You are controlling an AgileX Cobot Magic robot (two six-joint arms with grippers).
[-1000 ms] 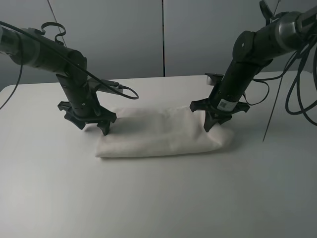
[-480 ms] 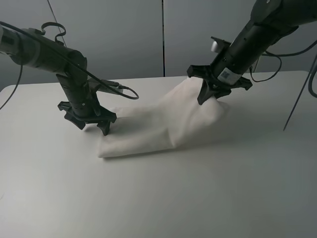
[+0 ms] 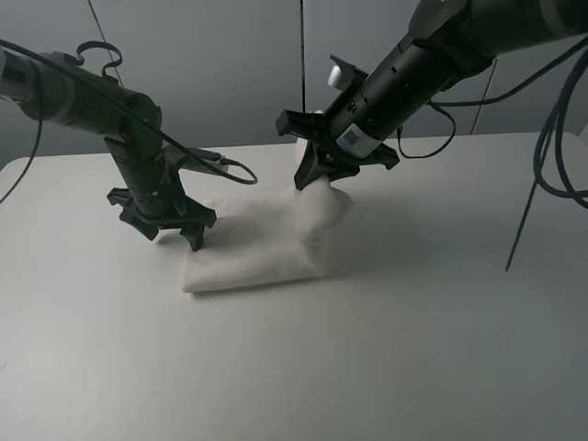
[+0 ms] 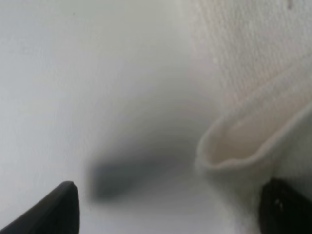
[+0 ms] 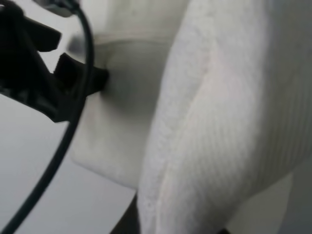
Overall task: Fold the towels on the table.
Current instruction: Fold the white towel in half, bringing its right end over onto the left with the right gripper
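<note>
The white towel (image 3: 262, 253) lies folded in a long strip on the table (image 3: 413, 349). My right gripper (image 3: 310, 180) is shut on the strip's right end and holds it lifted, carried over the middle of the strip, so the cloth hangs in a hump. In the right wrist view the hanging towel (image 5: 219, 122) fills most of the picture. My left gripper (image 3: 175, 231) stands open at the towel's far-left corner. In the left wrist view its fingertips (image 4: 58, 204) straddle the table beside the folded towel edge (image 4: 243, 146).
The left arm's black cable (image 3: 230, 170) loops just above the towel's far edge. More cables (image 3: 551, 138) and a thin rod (image 3: 522, 211) hang at the right. A grey wall stands behind the table's far edge.
My right gripper has lifted the towel's right end off the table and carried it up and to the left over the strip. The left gripper has stayed in place, open.
</note>
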